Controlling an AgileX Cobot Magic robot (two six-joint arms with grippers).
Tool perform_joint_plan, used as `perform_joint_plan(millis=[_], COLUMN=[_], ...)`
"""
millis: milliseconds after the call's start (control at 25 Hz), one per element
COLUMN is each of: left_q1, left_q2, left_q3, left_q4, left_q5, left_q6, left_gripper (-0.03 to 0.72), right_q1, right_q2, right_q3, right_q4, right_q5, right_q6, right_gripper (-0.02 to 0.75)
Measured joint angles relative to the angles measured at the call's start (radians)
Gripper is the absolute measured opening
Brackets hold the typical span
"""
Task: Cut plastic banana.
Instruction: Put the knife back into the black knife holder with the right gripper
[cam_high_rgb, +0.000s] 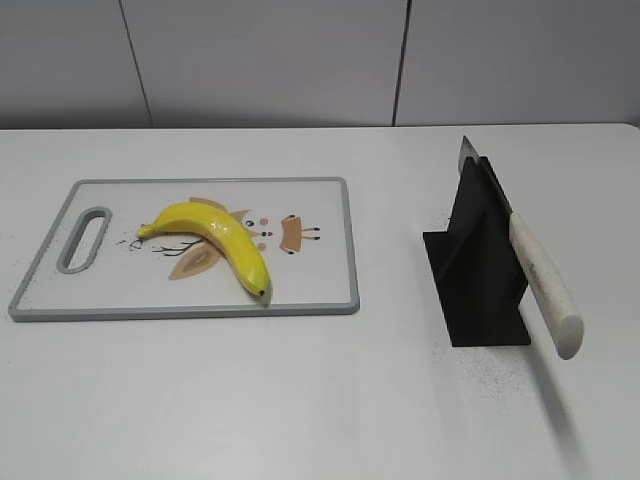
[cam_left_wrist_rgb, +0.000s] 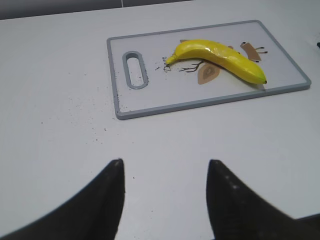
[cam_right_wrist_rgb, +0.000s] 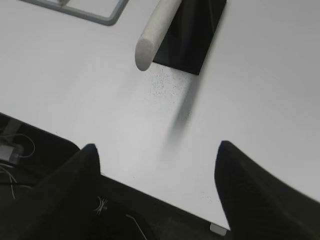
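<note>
A yellow plastic banana (cam_high_rgb: 212, 240) lies whole on a grey-rimmed cutting board (cam_high_rgb: 335, 300) at the left; both show in the left wrist view, the banana (cam_left_wrist_rgb: 220, 59) on the board (cam_left_wrist_rgb: 116, 95). A knife with a white handle (cam_high_rgb: 545, 285) rests slanted in a black stand (cam_high_rgb: 480, 270) at the right; its handle end (cam_right_wrist_rgb: 152, 35) shows in the right wrist view. My left gripper (cam_left_wrist_rgb: 165, 167) is open and empty, well short of the board. My right gripper (cam_right_wrist_rgb: 157, 150) is open and empty over the table's front edge, short of the knife. Neither gripper shows in the exterior view.
The white table (cam_high_rgb: 300, 400) carries fine dark specks near the stand (cam_right_wrist_rgb: 192, 35). Below the table's front edge, cables and dark floor (cam_right_wrist_rgb: 30, 150) show in the right wrist view. A grey panelled wall (cam_high_rgb: 300, 60) stands behind.
</note>
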Motion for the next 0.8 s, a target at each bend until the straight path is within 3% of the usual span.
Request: perform_joint_plan(millis=[320, 600, 800], left_q1=[0.000, 0.000, 0.000], left_q2=[0.000, 0.000, 0.000], left_q3=[0.000, 0.000, 0.000], left_q4=[0.000, 0.000, 0.000], left_q5=[0.000, 0.000, 0.000], left_q6=[0.000, 0.000, 0.000], left_gripper=[0.516, 0.516, 0.516], right_q1=[0.000, -0.005, -0.114], right_q2=[-0.216, -0.229, -0.229], right_q3=[0.009, 0.009, 0.009], right_q4=[0.005, 0.007, 0.008], right_q5=[-0.008, -0.009, -0.009], right_q6=[-0.002, -0.003, -0.003], right_gripper=[0.533, 0.531, 0.531])
